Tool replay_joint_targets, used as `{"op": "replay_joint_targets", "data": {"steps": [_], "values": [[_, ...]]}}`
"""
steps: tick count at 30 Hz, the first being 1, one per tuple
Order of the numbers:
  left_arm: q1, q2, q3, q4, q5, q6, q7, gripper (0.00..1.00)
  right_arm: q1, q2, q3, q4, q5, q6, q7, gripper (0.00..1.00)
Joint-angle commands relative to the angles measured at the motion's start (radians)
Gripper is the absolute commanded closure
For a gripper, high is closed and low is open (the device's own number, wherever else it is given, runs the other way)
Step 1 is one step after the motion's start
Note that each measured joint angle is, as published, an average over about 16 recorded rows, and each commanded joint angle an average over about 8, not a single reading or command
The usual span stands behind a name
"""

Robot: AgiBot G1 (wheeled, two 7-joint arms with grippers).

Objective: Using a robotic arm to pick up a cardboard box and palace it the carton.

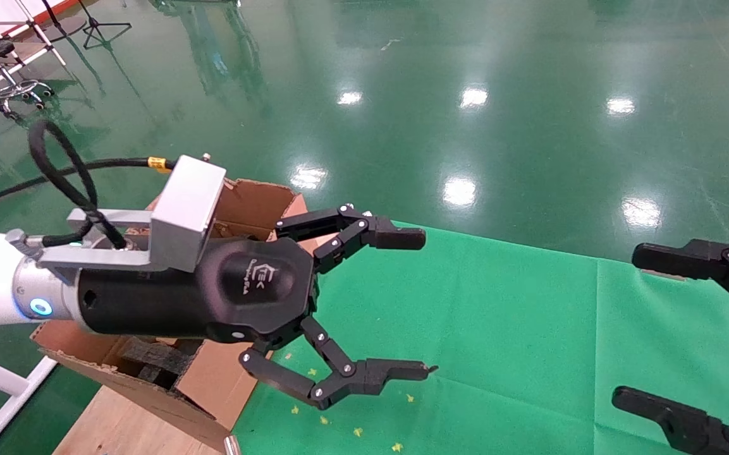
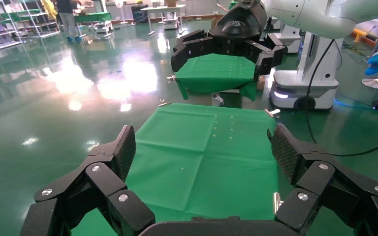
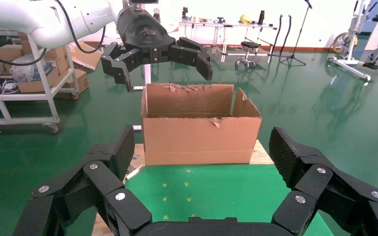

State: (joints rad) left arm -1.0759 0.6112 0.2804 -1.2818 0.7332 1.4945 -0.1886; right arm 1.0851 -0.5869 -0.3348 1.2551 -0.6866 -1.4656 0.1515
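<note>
Carton [image 1: 149, 373] interior mostly hidden

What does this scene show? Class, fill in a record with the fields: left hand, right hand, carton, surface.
left hand: left hand open, empty, raised beside the carton
right hand: right hand open, empty, at the table's right side
carton: carton open-topped, torn flaps, black foam inside
surface: green cloth; no small cardboard box in view

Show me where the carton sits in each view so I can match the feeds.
Head view: carton at lower left, mostly behind the left claw.
Left wrist view: not in it.
Right wrist view: carton at centre, under the left claw.
Shared landmark: green cloth.
</note>
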Motion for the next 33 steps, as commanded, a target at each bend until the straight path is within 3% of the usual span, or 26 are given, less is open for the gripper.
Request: {"op": "replay_joint_targets", "data": {"steps": [1,33], "values": [[0.000,0.000,0.000,0.000,0.000,0.000,0.000,0.00,0.000,0.000,0.000,0.000,0.000,0.000,0.000,0.00],[-0.001,0.000,0.000,0.001,0.002,0.000,0.000,0.00,0.000,0.000,0.000,0.000,0.000,0.000,0.000,0.00]]}}
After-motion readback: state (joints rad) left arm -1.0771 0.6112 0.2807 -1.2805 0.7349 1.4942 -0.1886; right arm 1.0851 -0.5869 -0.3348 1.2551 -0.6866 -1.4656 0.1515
